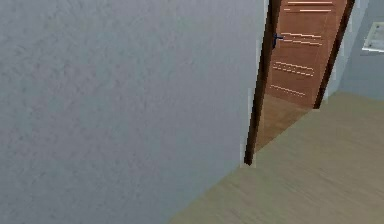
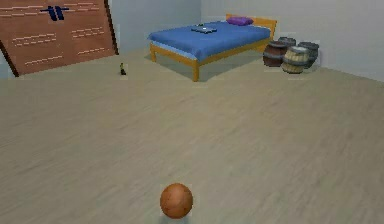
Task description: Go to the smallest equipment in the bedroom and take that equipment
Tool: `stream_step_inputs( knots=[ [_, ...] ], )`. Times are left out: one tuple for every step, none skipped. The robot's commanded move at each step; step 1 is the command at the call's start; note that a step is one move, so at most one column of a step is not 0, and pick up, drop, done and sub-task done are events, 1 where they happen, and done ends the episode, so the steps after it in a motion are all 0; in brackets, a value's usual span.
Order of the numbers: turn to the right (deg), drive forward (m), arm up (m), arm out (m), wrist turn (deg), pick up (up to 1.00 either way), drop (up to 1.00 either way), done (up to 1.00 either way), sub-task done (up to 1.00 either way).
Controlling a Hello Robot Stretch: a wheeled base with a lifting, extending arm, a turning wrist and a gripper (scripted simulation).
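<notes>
Pale wood floor (image 2: 250,140) spreads across the arm side view, and in the forward view a grey wall (image 1: 110,90) stands close on the left, ending at a dark-framed opening. Beyond that opening is one brown panelled door (image 1: 300,50). At the arm side view's top left stands a wide brown double door (image 2: 55,35) with blue handles. One bed (image 2: 215,42) lies against the far wall, with a wooden frame and a blue cover. Three barrels (image 2: 290,53) are huddled together just beside the bed's head, on the view's right. One orange-brown ball (image 2: 176,199), the likeliest piece of equipment here, rests alone on the bare floor near the view's bottom edge, well apart from the bed and barrels. One purple pillow (image 2: 239,19) sits at the head of the bed, and one flat thing (image 2: 205,29), too small to name, lies on the cover. One small dark thing (image 2: 123,68) stands on the floor near the double door. The claw's state cannot be told.
</notes>
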Motion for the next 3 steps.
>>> stream_step_inputs(
  knots=[
    [0.0, 0.0, 0.0, 0.44, 0.0, 0.0, 0.0, 0.0, 0.0],
    [0.0, 0.0, 0.0, 0.0, 45.0, 0.0, 0.0, 0.0, 0.0],
    [0.0, 0.0, 0.0, 0.0, 45.0, 0.0, 0.0, 0.0, 0.0]
  ],
)
